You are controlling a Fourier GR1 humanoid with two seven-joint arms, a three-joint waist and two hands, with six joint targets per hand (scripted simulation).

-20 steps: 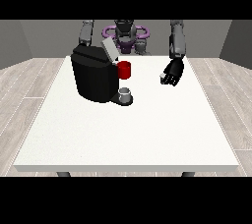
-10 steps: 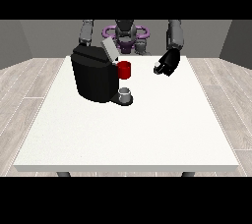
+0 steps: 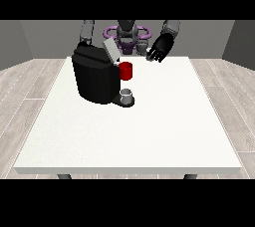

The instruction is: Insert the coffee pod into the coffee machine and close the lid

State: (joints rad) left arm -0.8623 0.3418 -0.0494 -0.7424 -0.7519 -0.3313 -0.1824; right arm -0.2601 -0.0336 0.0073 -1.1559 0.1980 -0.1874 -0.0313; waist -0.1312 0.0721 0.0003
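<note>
Standing lid-up, the coffee machine (image 3: 97, 79) shows a red thing (image 3: 126, 70); right-side hand (image 3: 158, 50) hovers, fingers holding the pod.

white table (image 3: 149, 136), black coffee machine (image 3: 94, 79) (far left)

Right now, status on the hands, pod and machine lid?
Hand at view's right raised near the machine, fingers holding the pod. Other hand hidden behind coffee machine. Lid up. Grey thing at machine's base.
</note>
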